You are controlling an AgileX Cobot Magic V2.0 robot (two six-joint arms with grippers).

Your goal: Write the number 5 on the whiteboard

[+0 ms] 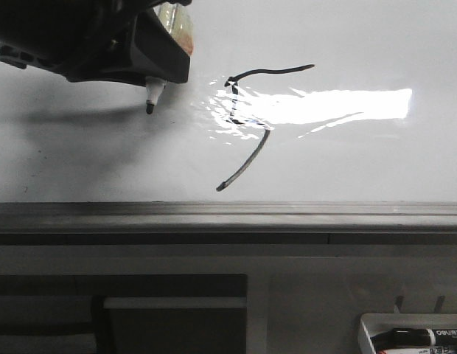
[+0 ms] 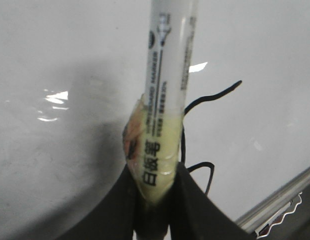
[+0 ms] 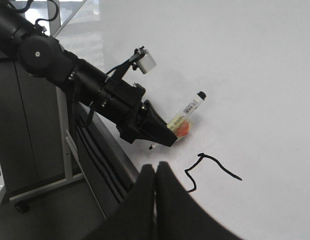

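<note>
Judging by the strokes, we see the number 5 [image 1: 247, 125] essentially drawn mid-whiteboard [image 1: 376, 162]. Our left gripper [image 2: 157, 185] pinches the whiteboard marker [image 1: 152, 97], lifted off at the figure's 9 o'clock; right gripper [image 3: 155, 172] fingers are pressed together, empty.

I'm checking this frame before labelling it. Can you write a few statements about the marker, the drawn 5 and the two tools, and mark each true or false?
1. The left tool grips a marker. True.
2. The marker tip rests on the strokes of the number 5. False: in the front view the tip sits to the left of the strokes, apart from them.
3. The right tool holds a second marker. False: its fingers are shut together with nothing between them.
4. A bright reflection on the whiteboard crosses the 5. True.
5. The 5 has a top bar and a curved tail. True.
</note>
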